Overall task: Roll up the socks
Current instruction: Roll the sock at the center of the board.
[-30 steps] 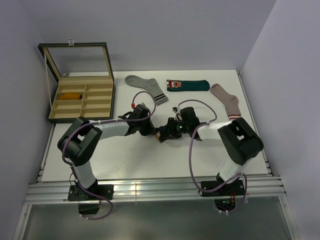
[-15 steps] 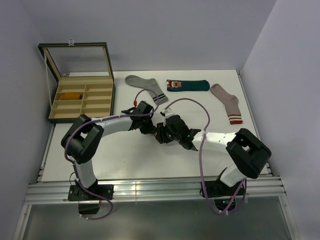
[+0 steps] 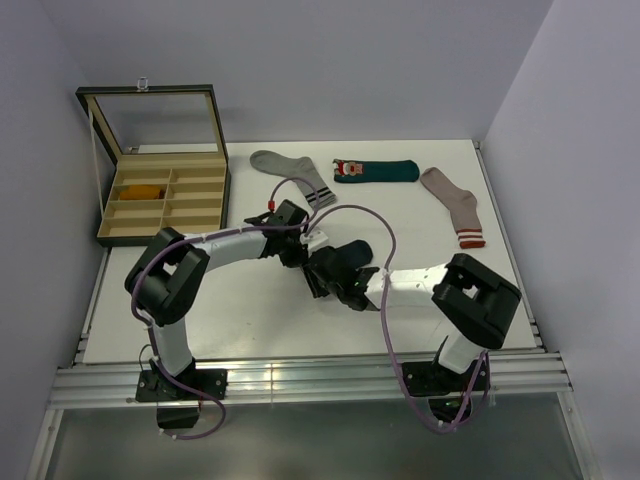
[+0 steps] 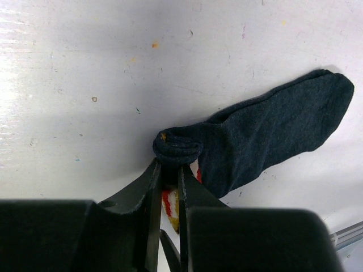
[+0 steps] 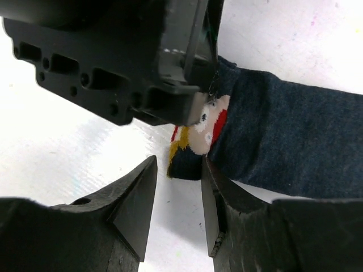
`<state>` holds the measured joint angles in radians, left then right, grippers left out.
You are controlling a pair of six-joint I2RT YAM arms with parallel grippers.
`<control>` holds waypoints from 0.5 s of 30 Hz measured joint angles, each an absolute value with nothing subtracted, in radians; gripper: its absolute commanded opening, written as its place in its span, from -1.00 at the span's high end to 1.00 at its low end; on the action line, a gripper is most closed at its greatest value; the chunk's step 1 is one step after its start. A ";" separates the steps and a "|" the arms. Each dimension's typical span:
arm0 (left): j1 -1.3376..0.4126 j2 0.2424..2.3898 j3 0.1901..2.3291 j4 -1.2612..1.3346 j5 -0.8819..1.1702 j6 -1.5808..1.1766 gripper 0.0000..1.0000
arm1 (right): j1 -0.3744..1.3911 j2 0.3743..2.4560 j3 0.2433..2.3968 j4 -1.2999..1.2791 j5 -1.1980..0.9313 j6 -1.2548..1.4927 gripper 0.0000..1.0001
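Note:
The navy sock [image 3: 353,250] lies mid-table with its cuff end partly rolled. In the left wrist view its toe points right [image 4: 272,133] and the roll sits at my fingertips. My left gripper [image 3: 304,252] [image 4: 168,168] is shut on that rolled end, with the red-white figure between the jaws. My right gripper [image 3: 323,274] [image 5: 177,178] is open, with its jaws on either side of the sock's figure end [image 5: 198,139] and one finger [image 5: 212,192] against the cloth. The dark teal sock [image 3: 378,171] lies flat at the back. The mustard-orange sock [image 3: 143,191] sits in the box.
An open wooden box [image 3: 165,205] with several compartments stands at back left. A grey striped sock [image 3: 290,172] lies at back centre. A pinkish-beige sock [image 3: 455,205] lies at right. The left gripper's body [image 5: 113,56] fills the top of the right wrist view.
My right gripper has turned almost in place at the navy sock, uncovering the sock in the top view. My left gripper has stayed clamped on the rolled end.

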<state>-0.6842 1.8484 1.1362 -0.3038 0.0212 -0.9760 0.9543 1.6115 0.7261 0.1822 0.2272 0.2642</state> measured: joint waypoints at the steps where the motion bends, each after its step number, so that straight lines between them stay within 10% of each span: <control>1: -0.684 1.849 1.137 -0.305 0.021 -0.976 0.99 | 0.963 1.619 0.735 0.171 0.248 0.261 0.13; 6: -0.684 1.850 1.141 -0.312 0.020 -0.976 0.99 | 0.985 1.668 0.783 0.132 0.324 0.251 0.31; 10: -0.682 1.850 1.142 -0.312 0.015 -0.978 0.96 | 0.989 1.691 0.799 0.118 0.360 0.254 0.92; 15: -0.672 1.839 1.119 -0.286 0.015 -0.994 0.52 | 0.966 1.683 0.794 0.123 0.318 0.275 1.00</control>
